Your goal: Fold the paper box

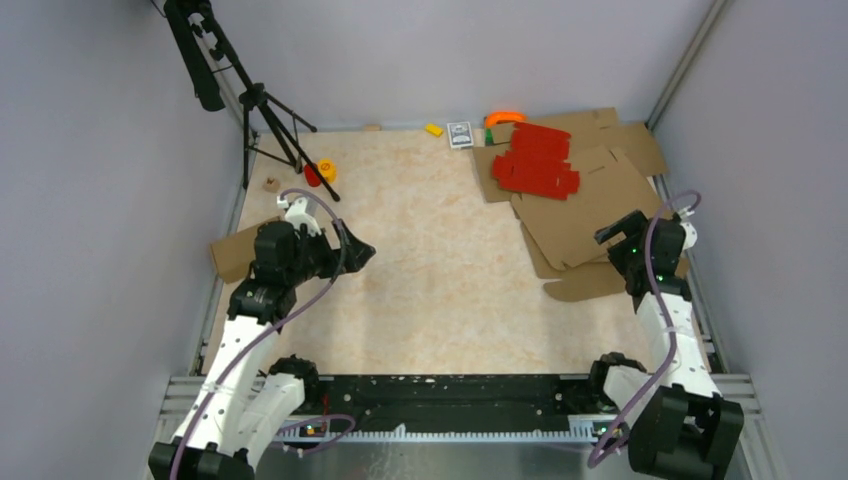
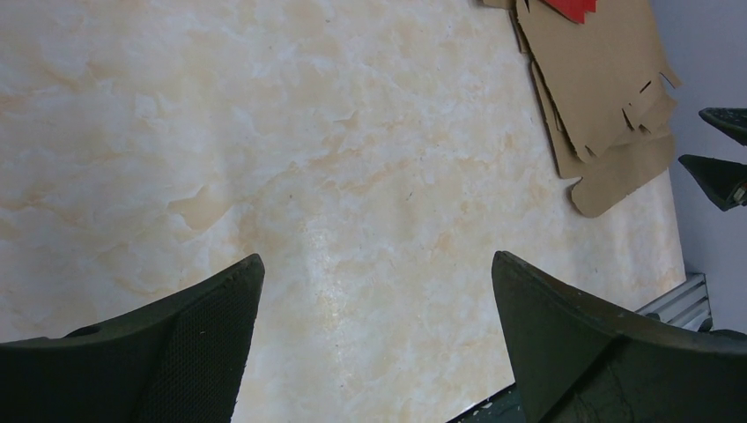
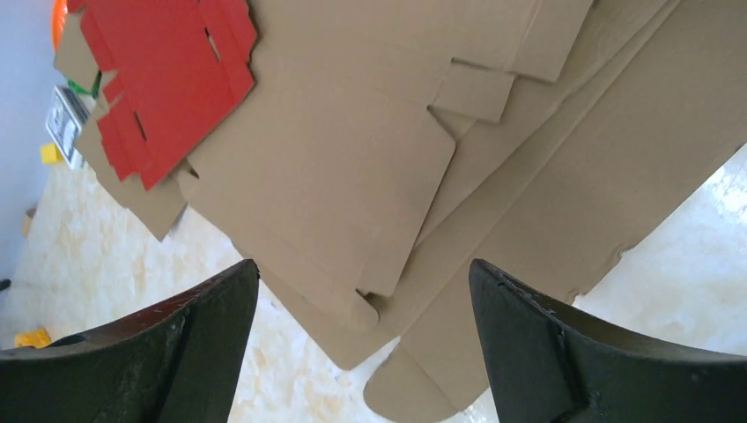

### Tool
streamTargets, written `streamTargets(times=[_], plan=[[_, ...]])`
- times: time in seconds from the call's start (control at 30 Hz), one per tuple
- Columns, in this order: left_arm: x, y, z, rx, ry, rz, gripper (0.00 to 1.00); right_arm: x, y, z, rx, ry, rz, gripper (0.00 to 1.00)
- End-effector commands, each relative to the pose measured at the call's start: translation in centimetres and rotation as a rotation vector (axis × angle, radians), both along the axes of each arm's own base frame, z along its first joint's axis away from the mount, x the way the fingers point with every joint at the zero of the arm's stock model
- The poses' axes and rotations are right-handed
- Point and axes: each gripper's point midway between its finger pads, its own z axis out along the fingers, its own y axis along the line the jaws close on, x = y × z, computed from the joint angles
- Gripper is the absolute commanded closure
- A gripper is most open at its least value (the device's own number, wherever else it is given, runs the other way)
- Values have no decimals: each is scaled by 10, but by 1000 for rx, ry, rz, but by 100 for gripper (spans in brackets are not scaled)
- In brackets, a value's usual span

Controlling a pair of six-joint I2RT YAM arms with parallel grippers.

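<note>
Paper box [image 1: 590, 205] lies flat, unfolded, at 2 o'clock; red sheet [image 1: 535, 160] rests on it. Left gripper [image 2: 377, 257] and right gripper [image 3: 363, 266]: fingers spread apart.

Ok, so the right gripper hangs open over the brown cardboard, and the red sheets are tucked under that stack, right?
Not quite: the red sheets lie on top of the brown cardboard, not under it, as the top view shows. The right gripper does hang open over it.

Red sheets [image 1: 537, 160] lie well apart from a tripod [image 1: 262, 105].
</note>
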Motion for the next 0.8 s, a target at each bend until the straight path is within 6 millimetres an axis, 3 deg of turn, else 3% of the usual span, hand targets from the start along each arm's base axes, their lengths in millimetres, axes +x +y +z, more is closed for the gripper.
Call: streamTargets(times=[0.0, 0.2, 0.4, 0.77], plan=[[7, -2, 13, -8, -44, -11, 1, 23, -15, 24, 30, -112, -10, 13], [9, -3, 11, -13, -23, -6, 1, 48, -14, 10, 78, -155, 36, 15], [11, -6, 14, -37, -28, -10, 1, 71, -27, -4, 58, -139, 19, 17], [15, -10, 16, -47, -14, -31, 1, 69, -32, -42, 84, -46, -21, 19]])
